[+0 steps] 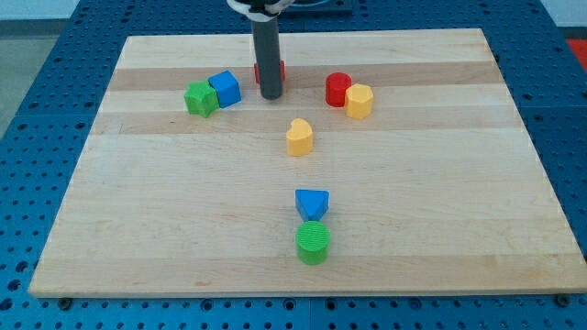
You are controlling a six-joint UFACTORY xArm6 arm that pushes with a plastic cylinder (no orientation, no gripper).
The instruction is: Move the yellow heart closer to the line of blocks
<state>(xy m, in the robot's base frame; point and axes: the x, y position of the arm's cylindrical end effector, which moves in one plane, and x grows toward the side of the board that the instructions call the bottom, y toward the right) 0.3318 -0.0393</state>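
Observation:
The yellow heart (pixel 299 137) lies near the board's middle, a little toward the view's top. Above it a loose row of blocks runs across: a green block (pixel 199 98), a blue cube (pixel 225 88), a red block (pixel 279 70) mostly hidden behind my rod, a red cylinder (pixel 338 88) and a yellow block (pixel 359 101). My tip (pixel 271 95) rests on the board just in front of the hidden red block, above and to the left of the yellow heart, apart from it.
A blue triangular block (pixel 312 203) and a green cylinder (pixel 313 241) sit together toward the view's bottom centre. The wooden board (pixel 138 229) lies on a blue perforated table.

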